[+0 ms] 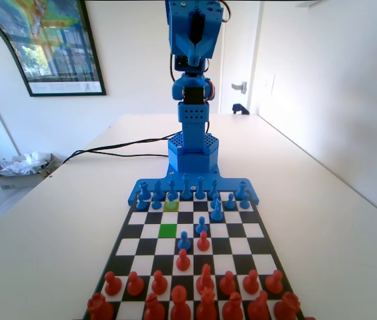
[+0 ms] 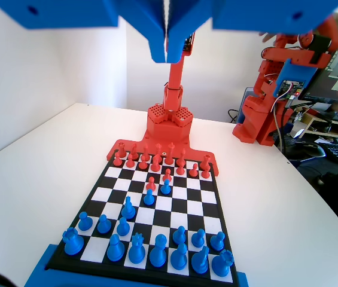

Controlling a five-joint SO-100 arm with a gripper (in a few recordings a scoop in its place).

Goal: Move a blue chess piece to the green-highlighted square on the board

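Note:
The board point(image 1: 263, 248) lies lengthwise in the fixed view, with the bright green-highlighted square point(image 1: 168, 230) bare, left of centre. Two rows farther is a duller olive square point(image 1: 171, 207). A blue pawn point(image 1: 173, 195) stands on it or just behind it; I cannot tell which. Two more blue pawns point(image 1: 201, 225) point(image 1: 184, 241) stand advanced near the middle. My gripper point(image 1: 197, 50) is raised high above the arm's base, far from every piece. In the wrist view the gripper point(image 2: 167, 52) has its jaws pressed together with nothing between them, high over the board point(image 2: 221, 197) and the blue pawns point(image 2: 128, 208).
Red pawns point(image 1: 203, 241) point(image 1: 183, 260) stand mid-board right next to the advanced blue ones. Taller blue pieces point(image 1: 187, 190) line the far row and red pieces point(image 1: 205, 280) fill the near rows. A black cable point(image 1: 118, 148) runs over the table left of the base.

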